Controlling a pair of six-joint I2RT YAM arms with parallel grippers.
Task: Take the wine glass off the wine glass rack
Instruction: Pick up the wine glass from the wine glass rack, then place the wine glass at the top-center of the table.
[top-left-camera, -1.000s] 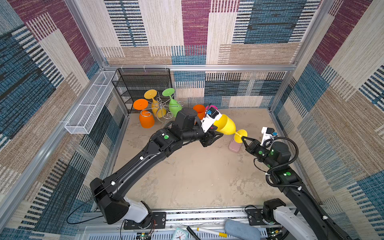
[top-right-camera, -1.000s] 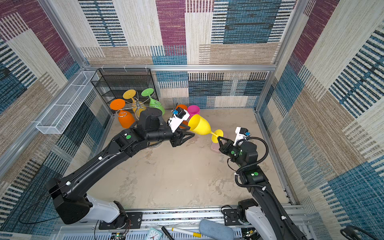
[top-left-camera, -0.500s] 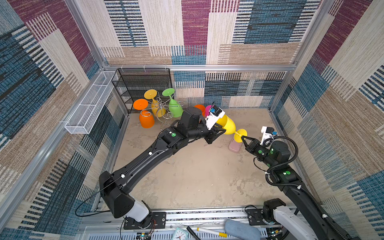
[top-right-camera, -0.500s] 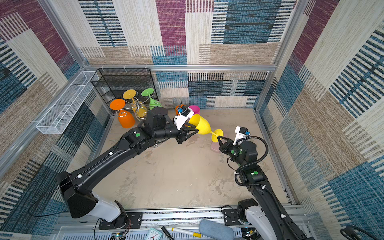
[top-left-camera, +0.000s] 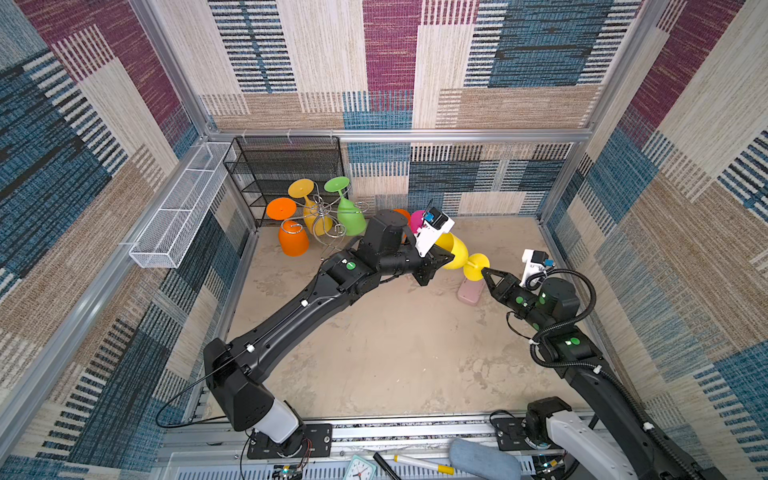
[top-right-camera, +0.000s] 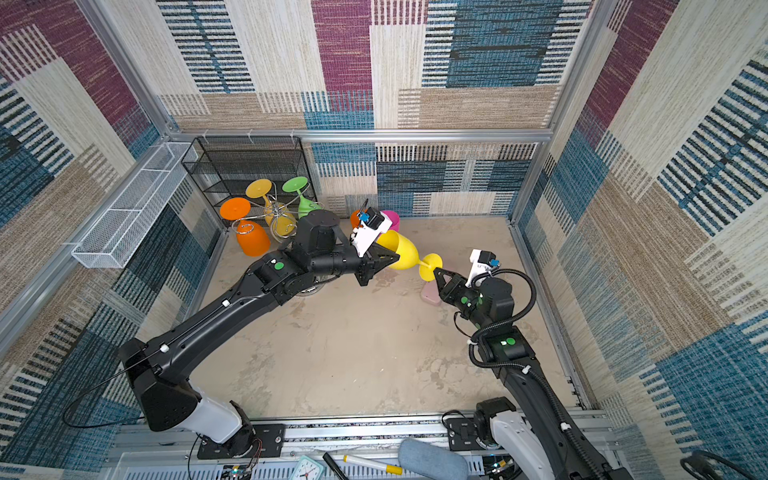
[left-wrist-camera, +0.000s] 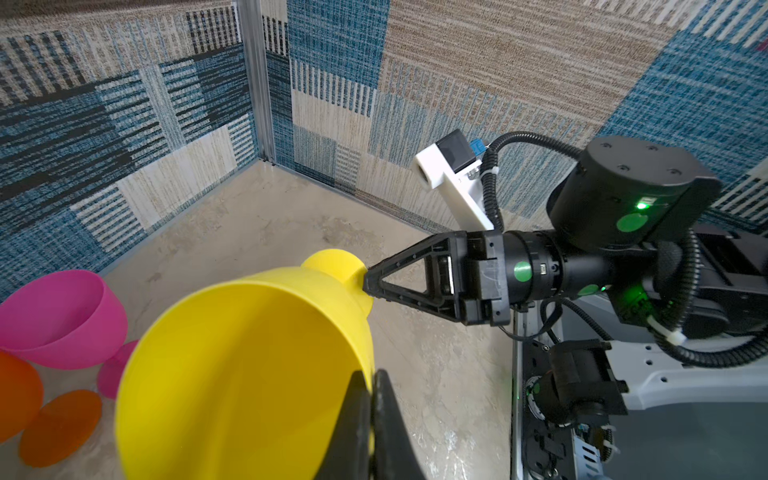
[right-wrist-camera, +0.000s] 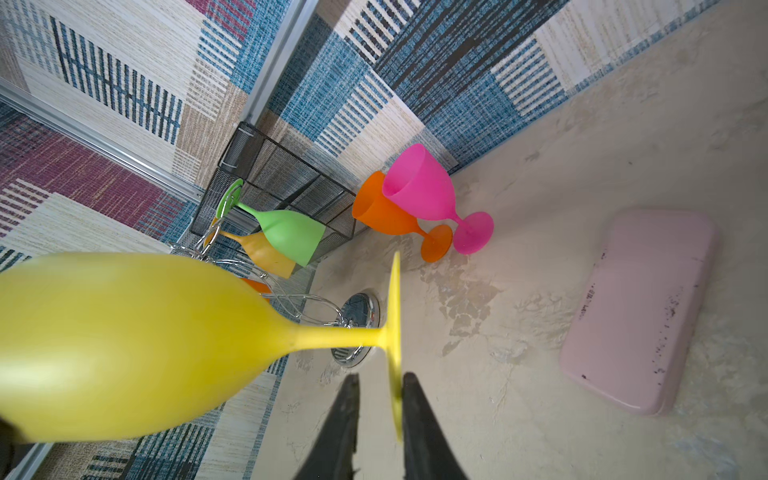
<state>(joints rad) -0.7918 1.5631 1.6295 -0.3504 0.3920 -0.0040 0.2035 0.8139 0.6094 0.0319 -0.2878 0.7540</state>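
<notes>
The left pincer (left-wrist-camera: 368, 384) is pinched tight on the rim of the yellow wine glass (left-wrist-camera: 249, 353). One finger is inside the cup and one is outside. The glass is up in the air, lying on its side, and it is off the wine glass rack (right-wrist-camera: 359, 307). Its cup is at the left pincer and its round foot points at the right pincer (right-wrist-camera: 380, 378). The right pincer is open a little. Its two fingers sit on either side of the thin foot. There is a gap at one finger, and the other is just beside the foot, but I cannot tell if it touches. The rack stands on the floor (top-left-camera: 374, 353) behind the left pincer, well apart from the yellow glass and far from the right pincer. A green glass (top-left-camera: 349, 212), a gold glass (top-left-camera: 316, 216) and an orange glass (top-left-camera: 293, 243) hang upside down on it. A pink glass (right-wrist-camera: 419, 187) and a second orange glass (right-wrist-camera: 382, 212) stand close together on the floor near the left pincer. A pink box (right-wrist-camera: 640, 307) lies flat on the floor near the right pincer, lower down.
</notes>
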